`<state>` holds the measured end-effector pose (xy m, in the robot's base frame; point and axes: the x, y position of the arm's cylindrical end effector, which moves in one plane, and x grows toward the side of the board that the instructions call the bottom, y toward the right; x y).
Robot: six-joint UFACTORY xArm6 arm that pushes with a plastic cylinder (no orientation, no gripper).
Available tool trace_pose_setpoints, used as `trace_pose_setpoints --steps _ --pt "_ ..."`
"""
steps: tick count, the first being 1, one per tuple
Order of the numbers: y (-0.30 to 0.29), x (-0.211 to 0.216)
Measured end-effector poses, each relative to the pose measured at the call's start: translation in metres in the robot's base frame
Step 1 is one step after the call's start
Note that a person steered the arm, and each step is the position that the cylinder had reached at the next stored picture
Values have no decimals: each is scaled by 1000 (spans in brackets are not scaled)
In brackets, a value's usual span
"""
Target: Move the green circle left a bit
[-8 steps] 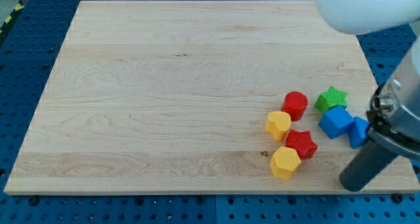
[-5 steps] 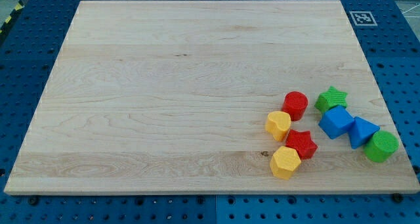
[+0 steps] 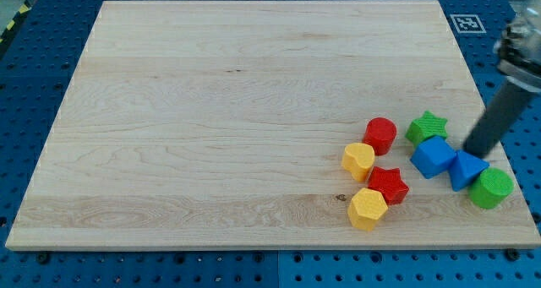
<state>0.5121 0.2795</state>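
My tip (image 3: 475, 154) is down on the board near its right edge, just above the green circle (image 3: 491, 188) and beside the blue triangle (image 3: 464, 169); this rod has no jaws to open or close. The green circle sits close to the bottom-right corner, touching the blue triangle on its left. Further left lie the blue cube (image 3: 434, 156), green star (image 3: 426, 126), red cylinder (image 3: 380, 135), red star (image 3: 388, 185) and two yellow blocks (image 3: 358, 161) (image 3: 367, 209).

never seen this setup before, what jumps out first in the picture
A tight cluster of small coloured blocks sits at the wooden board's lower right, the rest of it bare. At the view's right edge, the dark rod slants down, my tip just above the green cylinder block and beside the blue triangular block.
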Motion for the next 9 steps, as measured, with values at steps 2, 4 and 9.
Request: trace_pose_setpoints --steps 2,4,9 --pt "53 45" --pt "25 69" --pt "5 89"
